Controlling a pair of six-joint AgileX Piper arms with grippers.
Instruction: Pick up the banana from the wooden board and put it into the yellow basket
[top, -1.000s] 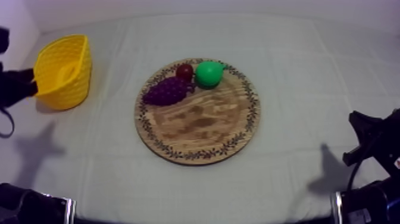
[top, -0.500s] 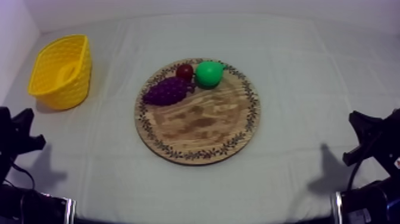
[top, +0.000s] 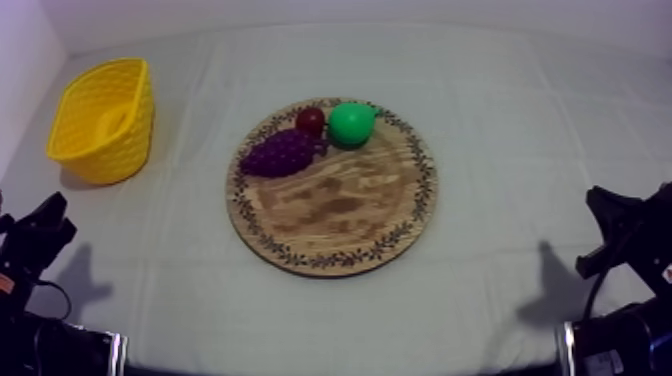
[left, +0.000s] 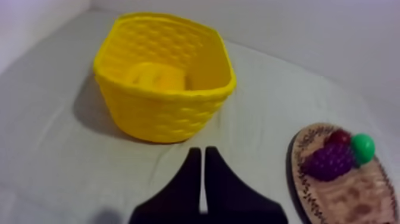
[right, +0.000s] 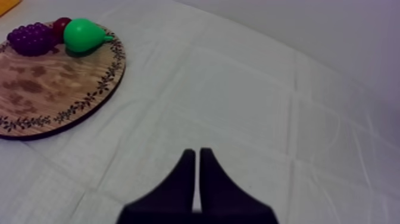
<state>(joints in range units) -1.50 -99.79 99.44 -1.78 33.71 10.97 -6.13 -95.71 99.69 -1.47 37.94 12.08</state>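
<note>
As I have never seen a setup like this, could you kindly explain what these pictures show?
These show a robot with two arms at a cloth-covered table. One picture looks down from above; the other two come from cameras on the arms' wrists. The black wedge in each is that arm's claw: the left claw and right claw are both shut, holding nothing. On the round wooden board lie grapes, a small red fruit and a pear. The yellow basket holds a yellow shape, apparently the banana.
</note>
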